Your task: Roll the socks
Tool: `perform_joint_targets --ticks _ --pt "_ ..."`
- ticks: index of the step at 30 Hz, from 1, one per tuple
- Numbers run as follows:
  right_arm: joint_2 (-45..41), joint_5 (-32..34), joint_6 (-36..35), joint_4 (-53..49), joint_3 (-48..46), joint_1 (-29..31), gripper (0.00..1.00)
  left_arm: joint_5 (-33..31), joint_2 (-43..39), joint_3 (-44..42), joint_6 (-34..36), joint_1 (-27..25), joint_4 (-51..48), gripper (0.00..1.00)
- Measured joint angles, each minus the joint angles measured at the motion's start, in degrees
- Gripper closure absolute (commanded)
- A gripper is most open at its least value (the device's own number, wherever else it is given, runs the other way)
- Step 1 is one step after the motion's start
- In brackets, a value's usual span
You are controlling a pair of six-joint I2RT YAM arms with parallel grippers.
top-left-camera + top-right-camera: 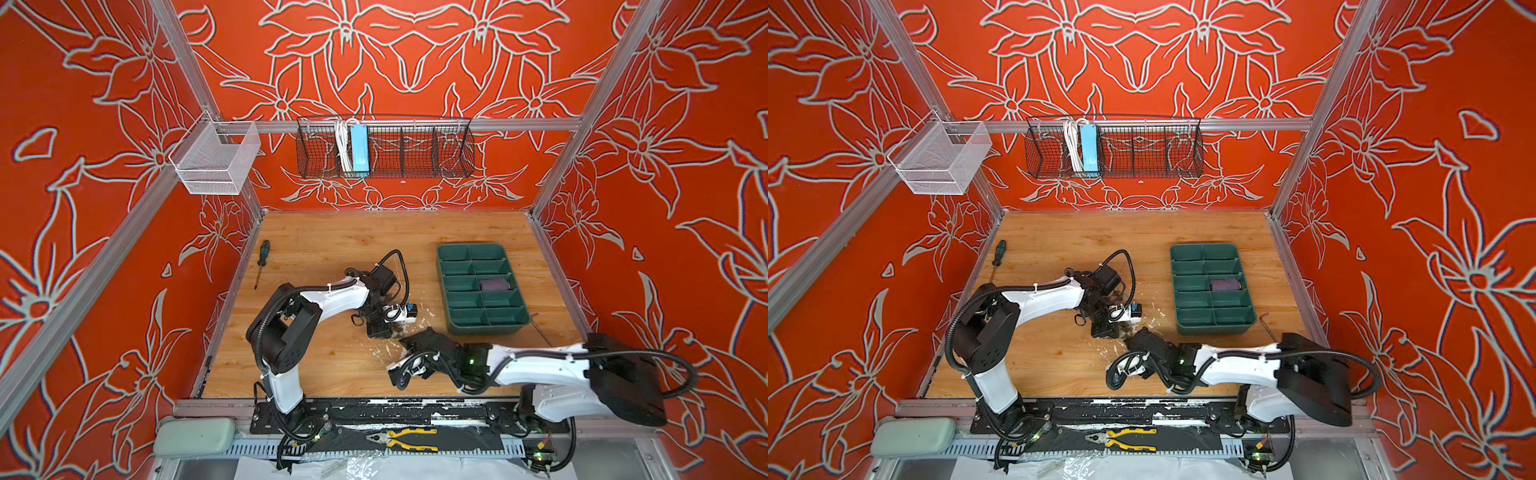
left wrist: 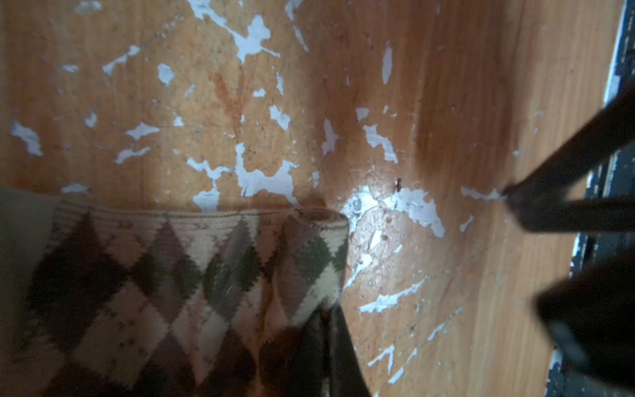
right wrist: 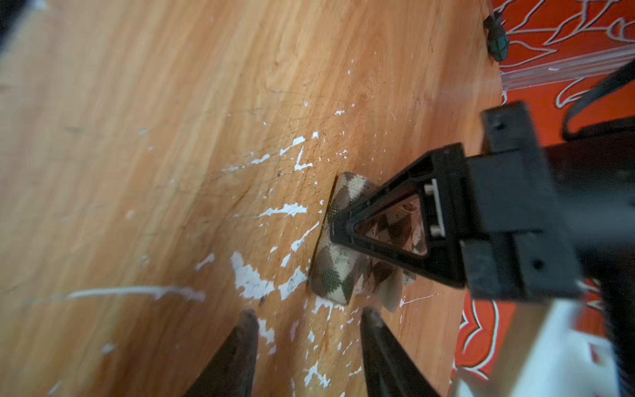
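The beige-olive argyle sock [image 2: 178, 275] lies partly rolled on the wooden table; its rolled end [image 3: 335, 275] also shows in the right wrist view. My left gripper [image 2: 326, 354] is shut on that sock at the roll's end and presses it down near the table's middle [image 1: 384, 328]. My right gripper [image 3: 309, 318] is open, just short of the roll and not touching it, with bare wood between its fingers [image 2: 556, 213]. The purple sock [image 1: 493, 285] sits rolled in a middle compartment of the green tray [image 1: 453, 251], seen in both top views [image 1: 1224, 285].
A screwdriver [image 1: 262, 259] lies by the left wall and a hex key [image 1: 540, 328] beside the tray. Pliers [image 1: 409, 438] rest on the front rail. A black wire basket [image 1: 384, 145] and a white mesh basket [image 1: 216, 160] hang above.
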Motion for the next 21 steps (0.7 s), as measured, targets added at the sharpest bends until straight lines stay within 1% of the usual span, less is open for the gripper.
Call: perform_joint_targets --ticks 3,6,9,13,15,17,21 --pt "5.9 1.3 -0.6 4.7 1.4 -0.6 0.56 0.0 0.0 0.0 -0.1 0.0 0.0 1.00" --pt "9.8 1.7 -0.7 7.8 2.5 -1.7 0.60 0.0 0.0 0.0 -0.1 0.0 0.0 1.00" --pt "12.1 1.7 -0.8 9.2 2.9 -3.2 0.63 0.1 0.0 0.0 -0.3 0.3 0.0 1.00" --pt "14.0 1.7 -1.0 10.5 4.1 -5.1 0.70 0.2 0.0 0.0 -0.3 0.3 0.0 1.00" --pt "14.6 1.5 -1.1 10.6 4.5 -5.6 0.75 0.2 0.0 0.0 -0.4 0.3 0.0 1.00" --pt "15.1 1.2 -1.5 10.3 4.9 -5.8 0.84 0.2 0.0 0.0 -0.5 0.3 0.0 1.00" --pt "15.8 0.8 -1.8 7.7 6.9 -6.0 0.98 -0.3 -0.2 0.0 -1.5 0.4 0.0 1.00"
